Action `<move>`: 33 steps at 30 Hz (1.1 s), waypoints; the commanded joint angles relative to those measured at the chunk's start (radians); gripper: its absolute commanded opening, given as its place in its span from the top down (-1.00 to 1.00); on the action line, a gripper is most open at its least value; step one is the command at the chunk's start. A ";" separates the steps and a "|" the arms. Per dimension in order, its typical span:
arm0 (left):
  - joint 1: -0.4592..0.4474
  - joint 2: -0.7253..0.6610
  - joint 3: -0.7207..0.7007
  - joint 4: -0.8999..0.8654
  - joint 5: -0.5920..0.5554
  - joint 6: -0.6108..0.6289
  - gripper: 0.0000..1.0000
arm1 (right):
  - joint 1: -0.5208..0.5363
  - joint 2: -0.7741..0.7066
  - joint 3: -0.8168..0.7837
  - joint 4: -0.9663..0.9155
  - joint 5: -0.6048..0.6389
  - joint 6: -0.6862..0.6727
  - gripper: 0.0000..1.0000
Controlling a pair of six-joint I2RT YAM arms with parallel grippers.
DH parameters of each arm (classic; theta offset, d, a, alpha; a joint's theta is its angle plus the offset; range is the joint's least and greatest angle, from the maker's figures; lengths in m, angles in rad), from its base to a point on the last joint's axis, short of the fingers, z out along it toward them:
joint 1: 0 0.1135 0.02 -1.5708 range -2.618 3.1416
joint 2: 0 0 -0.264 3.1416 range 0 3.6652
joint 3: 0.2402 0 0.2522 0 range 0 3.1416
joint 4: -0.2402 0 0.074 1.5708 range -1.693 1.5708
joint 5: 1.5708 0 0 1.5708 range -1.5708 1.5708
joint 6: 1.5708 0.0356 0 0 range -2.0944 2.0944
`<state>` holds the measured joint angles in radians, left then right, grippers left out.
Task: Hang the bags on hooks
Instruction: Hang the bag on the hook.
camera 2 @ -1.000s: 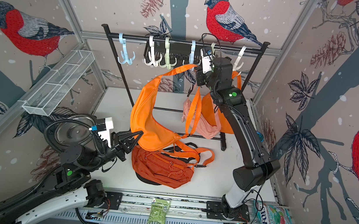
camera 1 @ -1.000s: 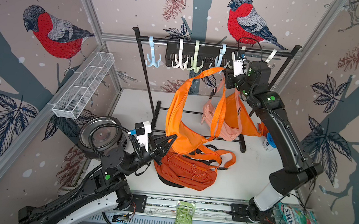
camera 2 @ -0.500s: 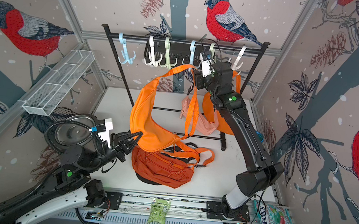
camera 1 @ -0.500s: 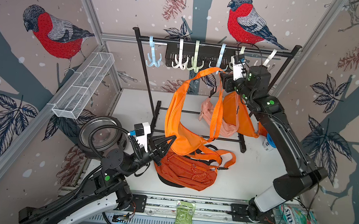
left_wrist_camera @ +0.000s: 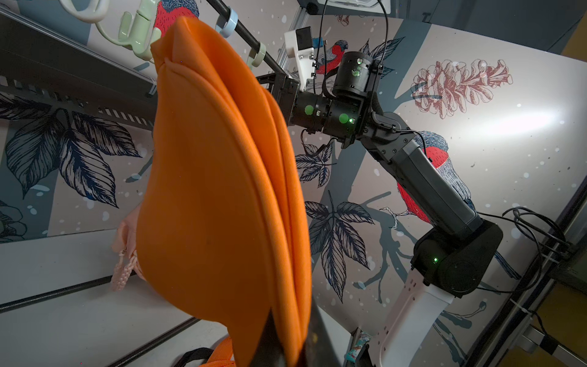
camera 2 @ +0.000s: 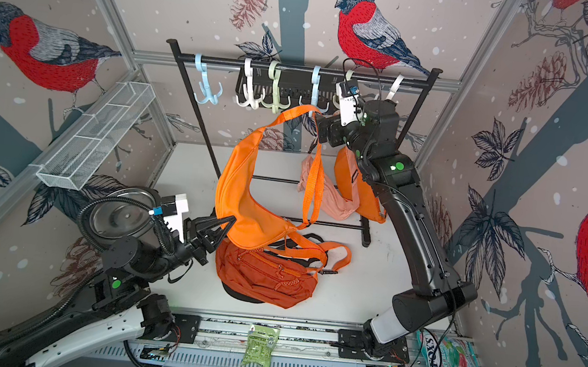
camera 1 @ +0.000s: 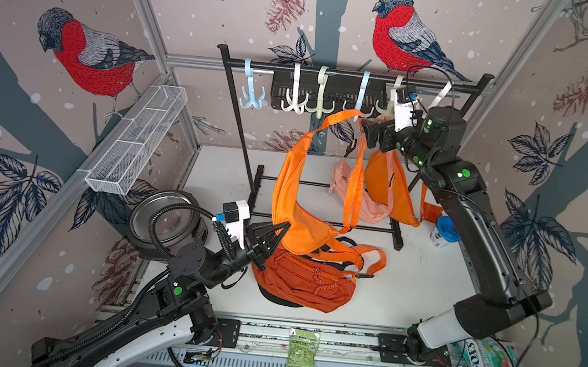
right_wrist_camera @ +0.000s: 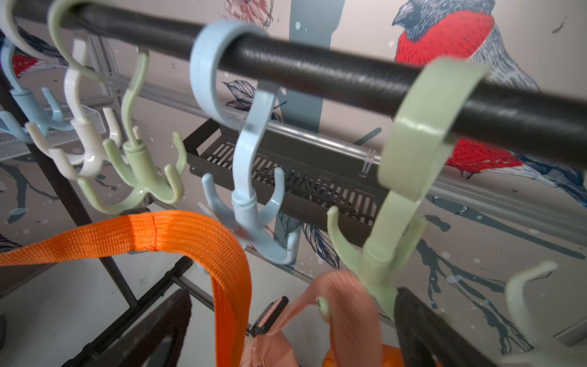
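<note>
I am working in a robot lab booth: bullfinch-printed wall panels point(camera 1: 75, 57) in silver aluminium framing point(camera 1: 143, 12) are enclosing me on my grey metal mounting rail point(camera 1: 350, 342).

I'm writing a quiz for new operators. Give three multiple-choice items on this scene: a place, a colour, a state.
1. Where is the dark orange bag? A on a hook; B on the table; C in the wire basket.
2. What colour is the hook that the strap of the bright orange bag drapes over? A red; B black; C light blue.
3. The right end effector is: A open; B shut on the strap; C shut on the pink bag.
B: it lies flat there. C: the strap's top sits on that hook. A: its jaws stand wide apart.
</note>
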<state>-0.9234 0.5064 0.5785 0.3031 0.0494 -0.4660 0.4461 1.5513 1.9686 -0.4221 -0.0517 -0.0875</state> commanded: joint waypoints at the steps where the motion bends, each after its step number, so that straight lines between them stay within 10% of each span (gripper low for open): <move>1: 0.000 -0.003 0.000 0.054 -0.003 -0.003 1.00 | -0.015 -0.011 0.044 0.007 -0.108 0.035 -0.99; 13: 0.000 -0.028 -0.009 0.044 -0.016 -0.001 1.00 | -0.051 -0.174 -0.079 0.121 -0.282 0.225 -0.88; 18: 0.000 -0.023 -0.014 0.058 -0.011 -0.005 1.00 | -0.052 -0.211 -0.156 0.185 -0.296 0.253 0.44; 21: 0.000 -0.022 -0.013 0.058 -0.006 -0.006 1.00 | -0.052 -0.185 -0.159 0.158 -0.313 0.236 0.89; 33: -0.001 -0.028 -0.011 0.053 -0.008 -0.011 1.00 | -0.050 -0.011 -0.085 0.110 -0.354 0.230 0.87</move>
<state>-0.9234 0.4789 0.5636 0.3077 0.0486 -0.4706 0.3931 1.5223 1.8622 -0.3195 -0.3882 0.1452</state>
